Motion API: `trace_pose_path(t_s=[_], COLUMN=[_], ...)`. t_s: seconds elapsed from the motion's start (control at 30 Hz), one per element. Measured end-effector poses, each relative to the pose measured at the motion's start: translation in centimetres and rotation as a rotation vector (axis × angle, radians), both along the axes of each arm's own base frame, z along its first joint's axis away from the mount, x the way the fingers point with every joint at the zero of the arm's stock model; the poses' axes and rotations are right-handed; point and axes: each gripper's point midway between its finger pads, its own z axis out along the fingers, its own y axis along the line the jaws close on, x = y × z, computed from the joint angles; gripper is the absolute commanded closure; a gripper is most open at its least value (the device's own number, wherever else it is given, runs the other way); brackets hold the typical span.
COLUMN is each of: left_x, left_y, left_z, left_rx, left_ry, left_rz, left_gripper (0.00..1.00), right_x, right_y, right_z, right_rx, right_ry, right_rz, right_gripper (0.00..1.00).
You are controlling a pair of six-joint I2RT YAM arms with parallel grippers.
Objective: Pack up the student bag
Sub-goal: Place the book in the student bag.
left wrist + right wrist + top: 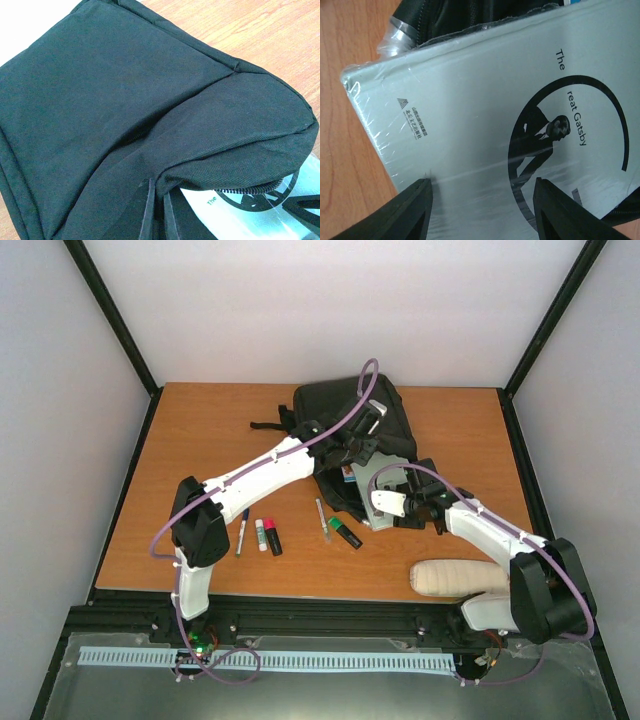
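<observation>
The student bag (340, 405), a large black backpack, lies at the back middle of the wooden table. My left gripper (358, 447) is shut on a fold of its fabric (100, 100) at the opening, with the fingertips (159, 187) pinching the flap's edge. A plastic-wrapped pale book, "The Great Gatsby" (485, 100), lies partly inside the bag's mouth (470, 20). It also shows under the zip edge as the book (240, 215) in the left wrist view. My right gripper (482, 187) sits over the cover with its jaws part open and both tips on the wrapped surface.
Loose stationery lies in front of the bag: a blue pen (242, 530), a white stick (262, 534), a pink-capped marker (272, 537), a thin pen (322, 518) and a green-black highlighter (345, 532). A cream rolled pouch (455, 578) rests by the right arm's base.
</observation>
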Motion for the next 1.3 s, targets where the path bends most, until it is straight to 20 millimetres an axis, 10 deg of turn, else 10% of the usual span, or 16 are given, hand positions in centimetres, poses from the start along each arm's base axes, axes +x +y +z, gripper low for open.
trace_pose_path(t_s=[0.43,1.3], left_x=[-0.3,-1.0], left_y=[-0.2,-1.0], left_z=[0.3,0.4], left_rx=[-0.006,-0.037], left_ry=[0.014,0.053], left_rz=[-0.016,-0.066], left_gripper=[0.99,0.99], right_x=[-2.0,8.8], right_y=[-0.4,3.9], right_z=[-0.6,-1.2], right_rx=[-0.064,0.056], right_ry=[0.074,-0.205], right_rz=[0.105,-0.066], right_gripper=[0.44,0.58])
